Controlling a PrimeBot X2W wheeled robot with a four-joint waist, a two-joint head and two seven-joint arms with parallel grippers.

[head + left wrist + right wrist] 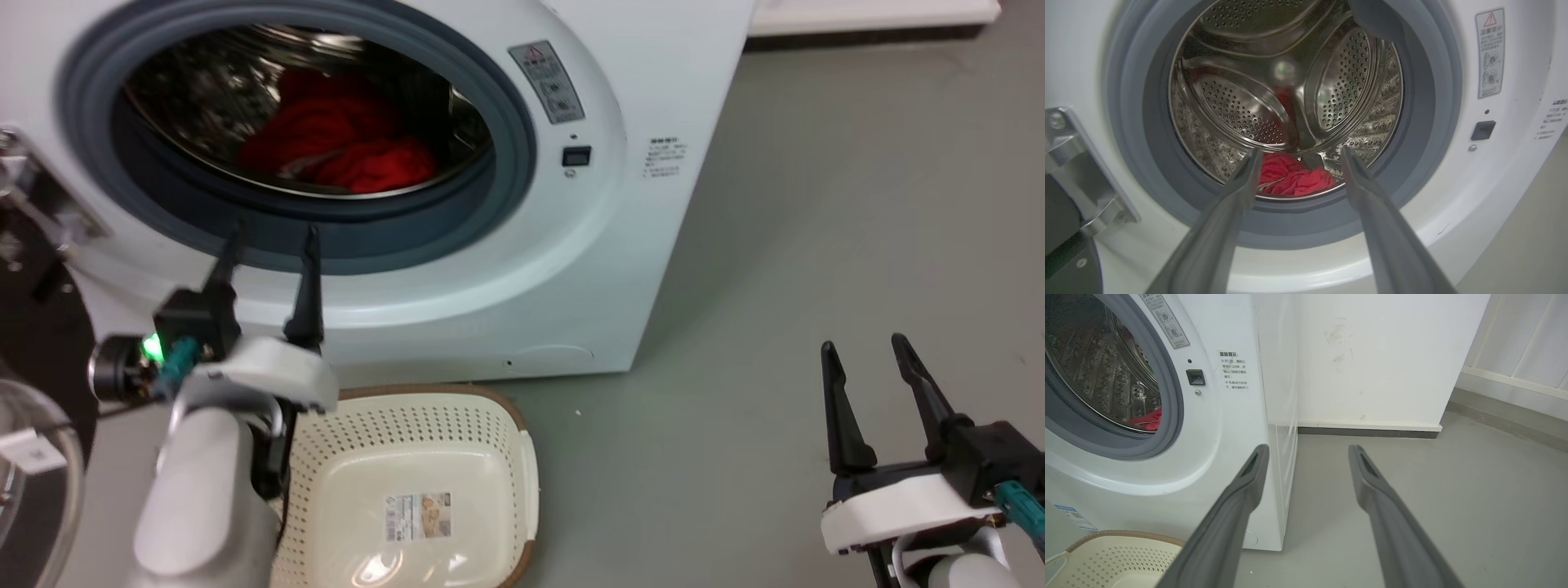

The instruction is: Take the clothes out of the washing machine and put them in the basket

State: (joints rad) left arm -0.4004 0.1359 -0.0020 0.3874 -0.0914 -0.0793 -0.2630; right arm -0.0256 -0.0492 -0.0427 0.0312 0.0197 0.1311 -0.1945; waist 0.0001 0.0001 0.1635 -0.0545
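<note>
L gripper (pixel 271 237), its two long dark fingers spread wide w/ nothing between them, hangs just in front of the lower lip of the grey rubber porthole ring (pixel 506 163), tips aimed up and in at the opening, not yet past the ring. Straight ahead & a bit down along those fingers, per L wrist view, lie the bright red crumpled fabric clothes (pixel 343 147). They sit in one heap on the floor of the perforated steel drum (pixel 1241 114), toward its front, framed between the two fingertips in that view. So the reach reads as a plain fwd push along the finger axis, over the ring lip, then a dip. Heap's long axis runs approx side to side across the drum bottom, same way as the jaw gap, so I'd guess the fingers catch a fold, not the whole lump. R gripper (pixel 864 345), also spread & empty, sits well apart to the right over the grey floor (pixel 775 245). It is off the corner of the large white front-loading washing machine (pixel 620 269) and aimed past it at the white wall (pixel 1372 355), so the L arm is clearly nearer. The small cream-white perforated plastic basket w/ brown woven rim (pixel 522 457) stands on the floor right below the porthole, just beside the machine front, partly under the pale L forearm (pixel 204 498). No red fabric seen in it. Short drop-off path, I'd judge.
</note>
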